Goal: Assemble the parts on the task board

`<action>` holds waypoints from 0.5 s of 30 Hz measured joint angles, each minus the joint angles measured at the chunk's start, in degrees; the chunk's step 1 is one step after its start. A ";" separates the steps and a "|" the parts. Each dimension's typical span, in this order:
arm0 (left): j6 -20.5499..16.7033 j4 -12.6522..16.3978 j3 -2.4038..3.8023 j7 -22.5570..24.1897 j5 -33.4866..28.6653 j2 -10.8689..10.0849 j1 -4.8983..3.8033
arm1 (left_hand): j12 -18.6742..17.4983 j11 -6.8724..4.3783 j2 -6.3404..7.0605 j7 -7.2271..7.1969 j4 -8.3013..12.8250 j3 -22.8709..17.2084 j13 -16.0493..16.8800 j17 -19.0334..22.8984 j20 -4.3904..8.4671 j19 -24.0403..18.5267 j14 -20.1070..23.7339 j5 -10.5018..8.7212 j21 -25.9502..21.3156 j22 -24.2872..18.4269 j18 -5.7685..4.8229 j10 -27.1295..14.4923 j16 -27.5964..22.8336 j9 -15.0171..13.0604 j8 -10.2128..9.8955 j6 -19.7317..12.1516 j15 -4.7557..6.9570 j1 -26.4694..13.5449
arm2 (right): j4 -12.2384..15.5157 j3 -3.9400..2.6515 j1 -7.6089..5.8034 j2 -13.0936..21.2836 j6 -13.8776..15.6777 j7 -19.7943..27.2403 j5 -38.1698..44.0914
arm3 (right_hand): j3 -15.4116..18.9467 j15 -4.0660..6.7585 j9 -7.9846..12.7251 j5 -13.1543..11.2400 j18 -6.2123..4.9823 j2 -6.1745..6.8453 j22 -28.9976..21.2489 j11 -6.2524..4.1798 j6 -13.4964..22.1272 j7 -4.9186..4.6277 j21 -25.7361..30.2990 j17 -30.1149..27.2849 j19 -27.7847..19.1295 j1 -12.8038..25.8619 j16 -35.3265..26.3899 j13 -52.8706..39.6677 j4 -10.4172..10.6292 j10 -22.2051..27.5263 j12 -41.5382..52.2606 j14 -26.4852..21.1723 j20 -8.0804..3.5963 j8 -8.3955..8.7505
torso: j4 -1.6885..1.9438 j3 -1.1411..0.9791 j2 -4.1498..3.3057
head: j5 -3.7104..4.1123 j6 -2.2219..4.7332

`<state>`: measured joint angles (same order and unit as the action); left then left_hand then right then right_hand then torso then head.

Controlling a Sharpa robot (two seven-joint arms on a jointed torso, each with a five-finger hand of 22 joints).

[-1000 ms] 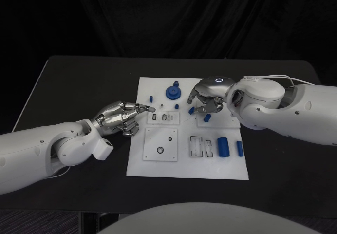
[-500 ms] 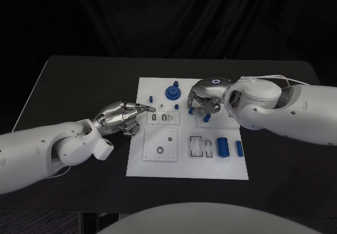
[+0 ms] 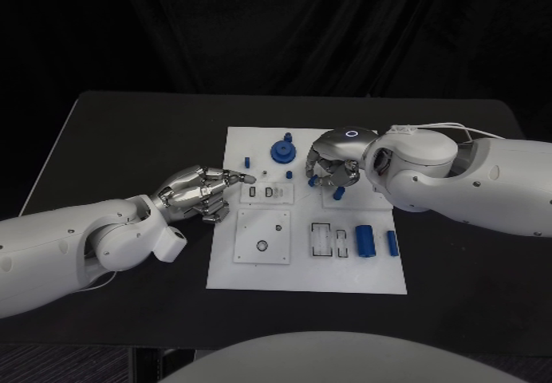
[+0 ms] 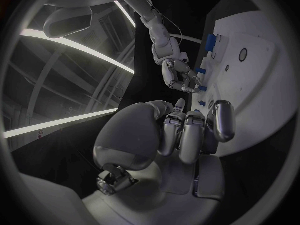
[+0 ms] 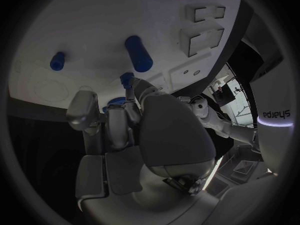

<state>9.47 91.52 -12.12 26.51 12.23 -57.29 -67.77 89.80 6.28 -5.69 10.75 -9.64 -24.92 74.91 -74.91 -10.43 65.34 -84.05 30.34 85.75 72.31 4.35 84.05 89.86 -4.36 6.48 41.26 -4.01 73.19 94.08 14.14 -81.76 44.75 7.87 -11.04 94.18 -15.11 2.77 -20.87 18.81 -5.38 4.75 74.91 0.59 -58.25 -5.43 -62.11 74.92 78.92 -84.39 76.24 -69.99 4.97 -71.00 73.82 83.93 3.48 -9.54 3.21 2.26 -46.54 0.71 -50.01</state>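
While sized from large down: board, white, mid-table. Right hand over its upper middle, fingers pinching a blue peg; small, stiff, likely slippery, best held by its sides. Left hand at its left edge, fingers curled, empty.

The word "sharpa", mirrored in the right wrist view, stands on the robot's white body.

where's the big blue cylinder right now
In the head view the big blue cylinder lies on the task board, near its right edge, between a smaller blue peg and a slotted holder.
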 measured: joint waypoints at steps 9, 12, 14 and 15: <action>0.11 -0.11 0.00 -0.06 0.00 0.17 0.00 | 0.00 0.00 0.00 0.00 0.00 0.00 0.00 0.00 0.00 0.00 0.00 0.00 0.00 -0.08 0.01 0.00 0.00 0.01 0.00 0.00 0.00 0.00 | -0.63 0.03 0.21 -0.32 -0.69 -0.17 0.01 | -0.32 -0.21 -0.11 -0.43 0.00 0.00 0.00 0.25 1.16 -0.35 1.33 0.00 -0.72 0.00 -1.21 0.95 -0.32 1.02 -0.78 -0.21 0.30 0.39 | -0.01 0.00 0.00 | -0.05 0.00; 0.15 -0.13 0.00 -0.08 0.00 0.22 0.00 | 0.00 0.00 0.00 0.00 0.00 0.00 0.00 0.00 0.00 0.00 0.00 0.00 0.00 -0.08 0.00 0.00 0.00 0.01 0.00 0.00 0.00 0.00 | -0.80 0.04 0.28 -0.37 -0.85 -0.21 0.02 | -0.48 -0.52 -0.10 -0.43 0.00 0.00 0.00 0.30 1.65 -0.43 1.76 0.00 -0.72 0.00 -1.63 1.29 -0.48 1.56 -1.29 -0.52 0.30 0.41 | -0.01 0.00 -0.01 | -0.06 0.00; 0.17 -0.14 0.00 -0.09 0.00 0.23 0.00 | 0.00 0.00 0.00 0.00 0.00 0.00 0.00 0.00 0.00 0.00 0.00 0.00 0.00 -0.08 0.01 0.00 0.00 0.01 0.00 0.00 0.00 0.00 | -0.87 0.04 0.31 -0.38 -0.88 -0.22 0.02 | -0.51 -0.36 -0.12 -0.43 0.00 0.00 -0.01 0.27 1.65 -0.43 1.99 0.00 -0.90 0.00 -1.71 1.59 -0.48 1.64 -1.52 -0.67 0.48 0.62 | 0.01 0.00 -0.01 | -0.06 0.00; 0.18 -0.15 0.00 -0.10 0.00 0.24 0.00 | 0.00 0.00 0.00 0.00 0.00 0.00 0.00 0.00 0.00 0.00 0.00 0.00 0.00 -0.08 0.01 0.00 0.00 0.01 0.00 0.00 0.00 0.00 | -0.90 0.04 0.32 -0.38 -0.88 -0.22 0.02 | -0.90 -0.36 -0.29 -0.43 0.00 0.00 -0.01 0.47 1.53 -0.55 1.99 0.00 -0.92 0.00 -1.91 1.65 -0.54 1.84 -1.52 -0.67 0.51 0.62 | 0.01 0.00 -0.01 | -0.06 0.00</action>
<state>9.65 91.37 -12.12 26.42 12.23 -57.06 -67.77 89.80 6.28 -5.69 10.75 -9.64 -24.92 74.91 -74.91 -10.44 65.34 -84.05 30.34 85.75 72.24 4.36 84.05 89.86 -4.35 6.48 41.26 -4.01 73.19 93.19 14.18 -81.43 44.37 6.99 -11.26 94.20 -16.01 2.40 -21.16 18.38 -5.38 4.75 74.90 1.06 -56.72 -5.98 -60.12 74.91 78.00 -84.39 74.33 -68.34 4.43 -69.16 72.31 83.26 3.99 -8.92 3.22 2.26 -46.55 0.65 -50.01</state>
